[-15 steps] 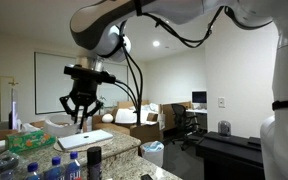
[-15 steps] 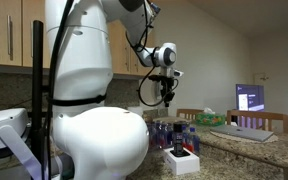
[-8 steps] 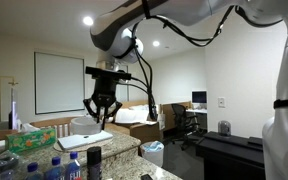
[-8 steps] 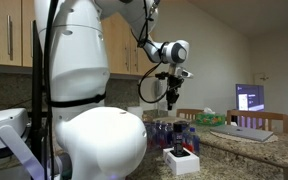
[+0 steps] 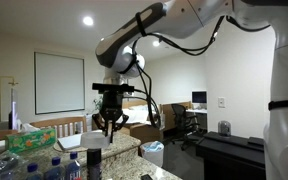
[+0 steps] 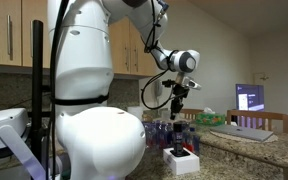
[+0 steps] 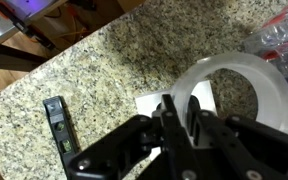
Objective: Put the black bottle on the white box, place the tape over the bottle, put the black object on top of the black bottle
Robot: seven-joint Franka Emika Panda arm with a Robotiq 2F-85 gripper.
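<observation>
Holding tape above the box: step two of three in hand

Small near-black cylindrical bottle (image 6: 181, 150) appears upright on low white box (image 6: 182, 164); first step judged done. Tool (image 7: 184, 116) pinches the wall of translucent white tape ring (image 7: 239, 66), not yet over the bottle. Flat black rectangular object (image 7: 56, 128) lies untouched on speckled granite surface (image 7: 94, 70). Arm (image 5: 154, 20) arches overhead, wrist pointing down at a slight tilt above the box.
</observation>
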